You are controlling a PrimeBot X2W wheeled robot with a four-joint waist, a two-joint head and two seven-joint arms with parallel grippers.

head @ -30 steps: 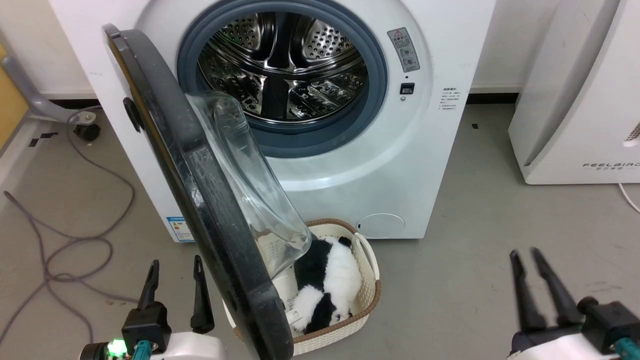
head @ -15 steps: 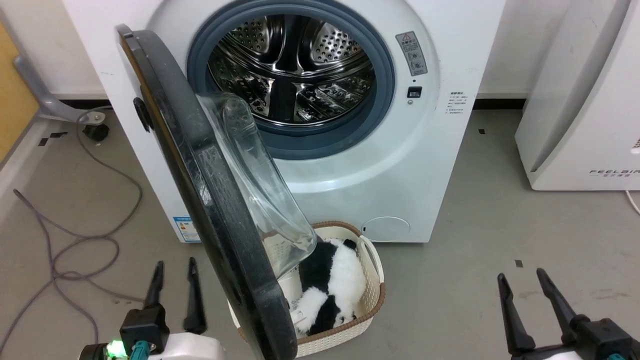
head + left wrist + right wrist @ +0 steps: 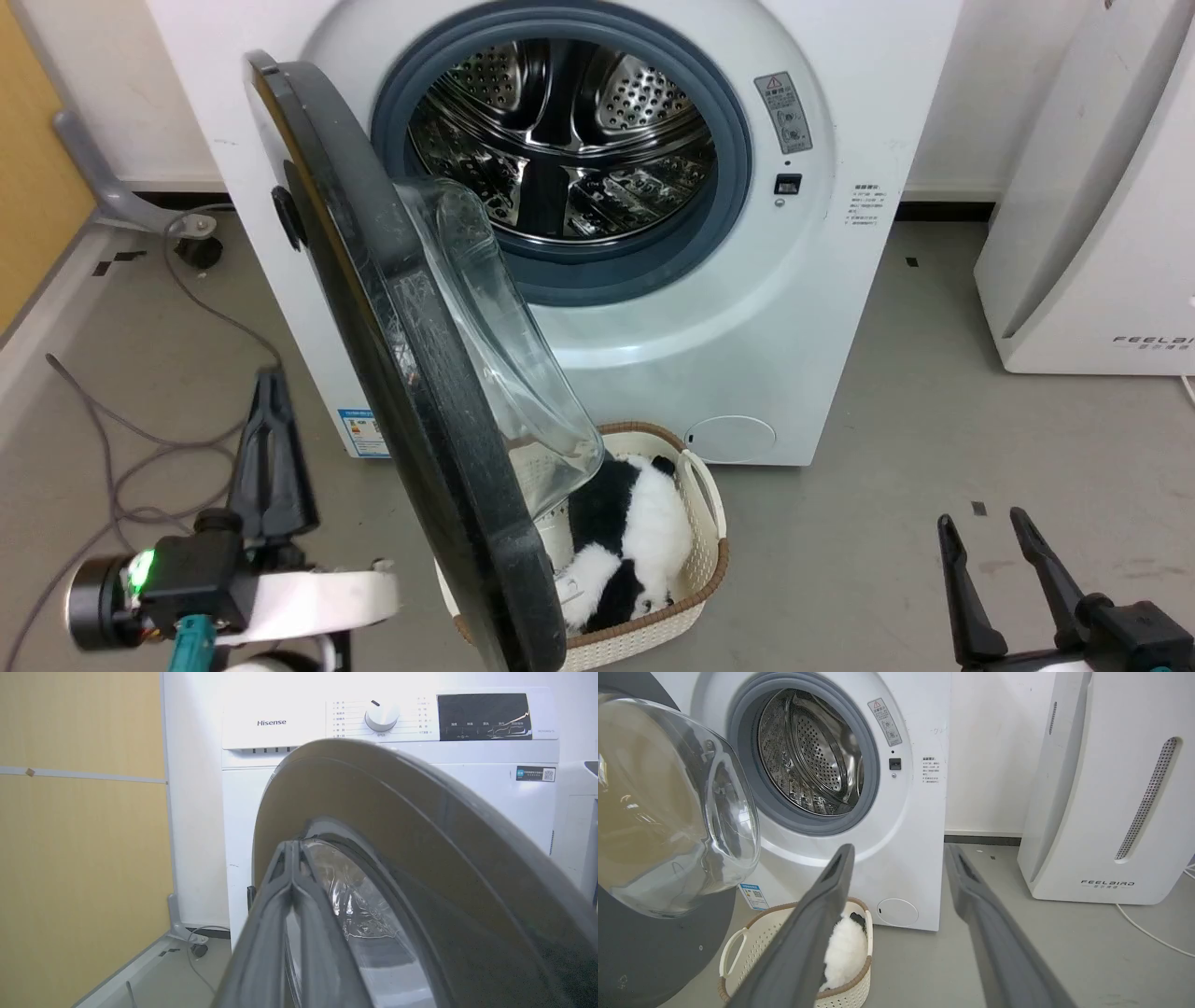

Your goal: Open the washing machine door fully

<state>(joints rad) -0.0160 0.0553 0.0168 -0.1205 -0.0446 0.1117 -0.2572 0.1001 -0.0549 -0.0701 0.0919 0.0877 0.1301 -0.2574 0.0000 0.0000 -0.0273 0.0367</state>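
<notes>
The washing machine door (image 3: 373, 308) stands partly open, swung out from the left side of the washing machine (image 3: 709, 308), edge-on to the head view, glass bowl over the basket (image 3: 702, 569) on the floor (image 3: 887, 420). Left gripper (image 3: 271, 383) jaws pressed together, near the door's outer face; right gripper (image 3: 982, 518) jaws spread, well apart from it.
</notes>
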